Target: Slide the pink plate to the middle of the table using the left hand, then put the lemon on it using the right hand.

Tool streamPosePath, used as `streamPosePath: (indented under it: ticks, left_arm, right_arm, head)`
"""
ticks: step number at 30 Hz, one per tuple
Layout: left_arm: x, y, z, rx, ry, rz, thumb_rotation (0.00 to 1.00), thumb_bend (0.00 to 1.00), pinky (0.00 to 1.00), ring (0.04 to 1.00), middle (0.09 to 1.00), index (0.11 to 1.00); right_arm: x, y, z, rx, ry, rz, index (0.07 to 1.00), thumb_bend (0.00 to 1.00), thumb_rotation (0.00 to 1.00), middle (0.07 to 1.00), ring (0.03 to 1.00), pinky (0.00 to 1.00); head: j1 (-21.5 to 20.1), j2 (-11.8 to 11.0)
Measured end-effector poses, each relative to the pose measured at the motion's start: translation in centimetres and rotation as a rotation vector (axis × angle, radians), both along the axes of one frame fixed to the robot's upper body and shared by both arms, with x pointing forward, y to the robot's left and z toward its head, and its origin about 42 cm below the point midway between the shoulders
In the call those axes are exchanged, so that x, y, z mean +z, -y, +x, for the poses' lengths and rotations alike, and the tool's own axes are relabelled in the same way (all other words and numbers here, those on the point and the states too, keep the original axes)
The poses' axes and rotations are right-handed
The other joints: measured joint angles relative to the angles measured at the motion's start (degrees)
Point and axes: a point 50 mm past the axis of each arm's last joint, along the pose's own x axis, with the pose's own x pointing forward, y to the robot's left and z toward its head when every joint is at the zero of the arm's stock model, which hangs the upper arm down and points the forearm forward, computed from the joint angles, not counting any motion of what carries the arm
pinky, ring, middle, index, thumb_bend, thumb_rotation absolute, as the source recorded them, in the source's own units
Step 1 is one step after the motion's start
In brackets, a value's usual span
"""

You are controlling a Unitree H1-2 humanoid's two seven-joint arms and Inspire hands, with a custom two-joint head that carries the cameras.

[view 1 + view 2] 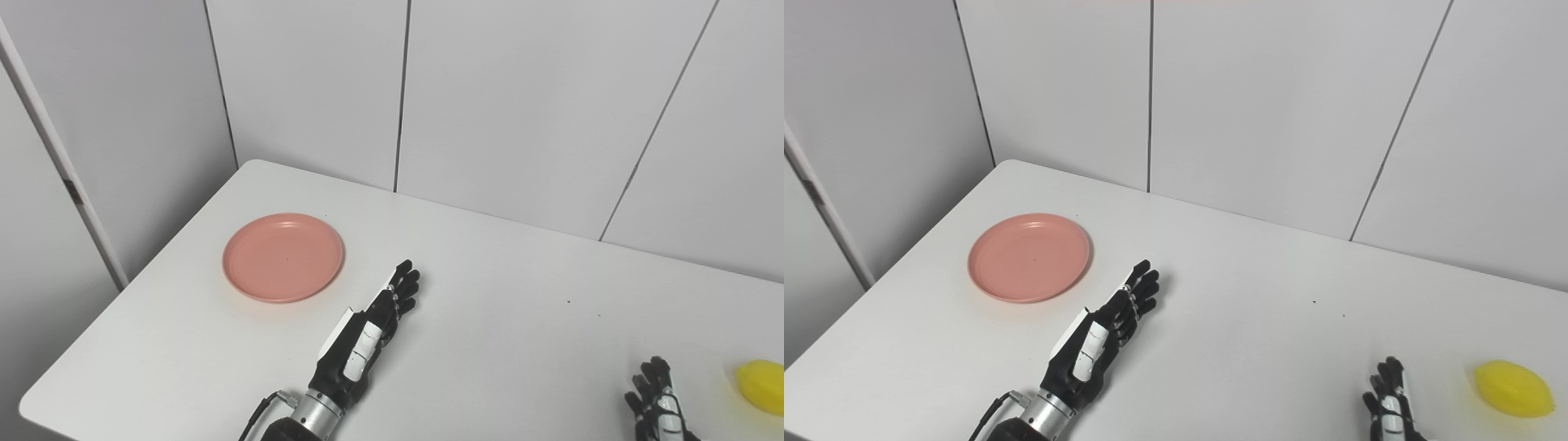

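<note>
While both hands hold nothing, the pink plate (283,257) lies near the table's (490,288) left edge.
Just right of the plate, the left hand (373,318) has its fingers extended, apart from it; the right hand (1387,398), fingers spread, sits at the near edge, with the lemon (1514,389) beside it toward the right edge.

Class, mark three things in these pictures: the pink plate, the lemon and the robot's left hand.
pink plate (1029,257), right eye view, on its flat centre.
lemon (1514,388), right eye view, on the middle of its yellow skin.
left hand (1105,331), right eye view, on the back of the hand.
</note>
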Motion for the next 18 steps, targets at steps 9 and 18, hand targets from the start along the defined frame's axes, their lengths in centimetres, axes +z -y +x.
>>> streamPosePath:
  ticks: [9,18]
  left_arm:
    - [1.1,-0.7,-1.0,0.046,-0.022,-0.052,1.00,0.77,1.00,1.000,1.000,1.000]
    - [7.4,-5.4,0.0,0.131,0.098,0.087,1.00,0.78,1.00,0.988,0.986,0.982]
  right_arm:
    - [0.2,0.6,-0.1,-0.037,0.003,0.048,1.000,0.65,0.95,1.000,1.000,1.00]
    - [0.2,0.7,-0.1,-0.037,0.000,0.056,1.000,0.69,0.94,1.000,1.000,1.00]
  head:
    - [2.2,-0.5]
    - [4.3,-1.3]
